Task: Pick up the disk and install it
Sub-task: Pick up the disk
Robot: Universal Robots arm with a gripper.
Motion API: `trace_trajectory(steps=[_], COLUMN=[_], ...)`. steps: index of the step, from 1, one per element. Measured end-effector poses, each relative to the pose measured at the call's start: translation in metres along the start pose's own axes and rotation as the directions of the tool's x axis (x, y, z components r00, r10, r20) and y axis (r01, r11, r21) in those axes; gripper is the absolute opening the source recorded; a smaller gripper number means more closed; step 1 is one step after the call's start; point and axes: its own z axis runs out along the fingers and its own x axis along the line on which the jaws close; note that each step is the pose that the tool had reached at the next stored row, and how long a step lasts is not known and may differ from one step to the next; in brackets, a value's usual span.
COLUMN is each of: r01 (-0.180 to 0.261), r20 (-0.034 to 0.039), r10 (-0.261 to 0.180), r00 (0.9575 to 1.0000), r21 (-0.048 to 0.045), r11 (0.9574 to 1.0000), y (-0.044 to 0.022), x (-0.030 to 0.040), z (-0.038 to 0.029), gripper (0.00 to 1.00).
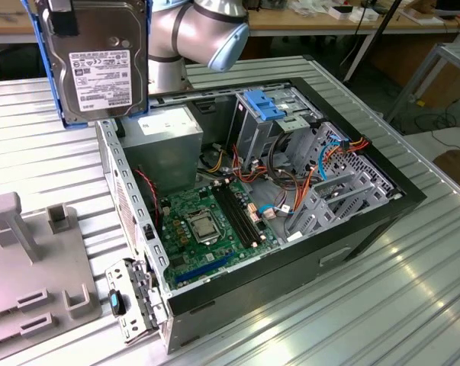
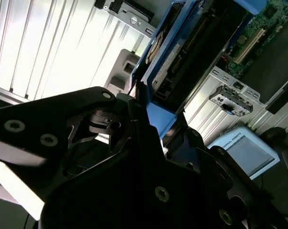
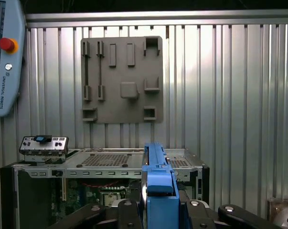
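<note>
Clenching the disk [image 1: 100,57] by its rails, tool [image 3: 159,207] is hanging clear of the case [image 1: 252,293]; carry step, bay alignment likely needed.

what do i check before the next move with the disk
1. Grip: ok, claw shut on the disk.
2. Disk off the table: ok, it is in the air.
3. Case open: ok, board exposed.
4. Disk lined up with the drive cage: not ok, the disk sits far toward the exterior view's left of it.
5. Cage slot free: cannot tell, cables crowd it.
</note>
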Motion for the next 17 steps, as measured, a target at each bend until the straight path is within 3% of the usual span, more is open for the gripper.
trace_trajectory(steps=[14,17], r01=[0.0,0.0], r20=[0.0,0.0], r10=[0.0,0.0], r00=[1.0,1.0], r21=[0.0001,0.0], r11=[1.0,1.0], y=[-0.0455,-0.0487], x=[-0.0004,0.0027], z=[0.0017,0.0019], gripper=[0.37,0.37])
